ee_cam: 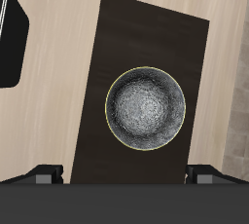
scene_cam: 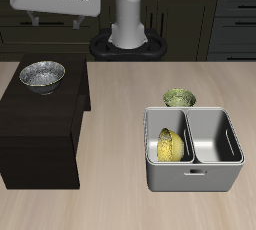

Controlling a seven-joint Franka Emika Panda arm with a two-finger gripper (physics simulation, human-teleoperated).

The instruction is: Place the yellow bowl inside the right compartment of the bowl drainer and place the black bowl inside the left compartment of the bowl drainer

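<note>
The yellow bowl (scene_cam: 170,146), small, round and bright with a faint speckle, lies tipped on its side inside one well of the bowl drainer (scene_cam: 192,177), a grey metallic rectangular tub with rounded corners, a middle divider splitting it into two equal square wells, and a slot handle on its front wall; the other well holds nothing. Just behind the bowl drainer, touching or nearly touching its back rim, sits a small dull olive-green bowl (scene_cam: 178,98), upright on the pale wood-grain table (scene_cam: 115,104). Well apart from the bowl drainer, across the table, the black bowl (scene_cam: 42,75) (ee_cam: 146,108) stands upright on top of a dark, almost black box-shaped cabinet (scene_cam: 40,134) (ee_cam: 126,43); it is a wider round bowl, silvery grey inside with dense black-and-white speckling and a thin rim. The gripper (scene_cam: 55,16) (ee_cam: 124,174) hangs high above that cabinet, roughly over the black bowl, holding nothing; its two dark fingers (ee_cam: 47,175) are spread wide apart in the wrist view, with the speckled bowl seen between them from above.
</note>
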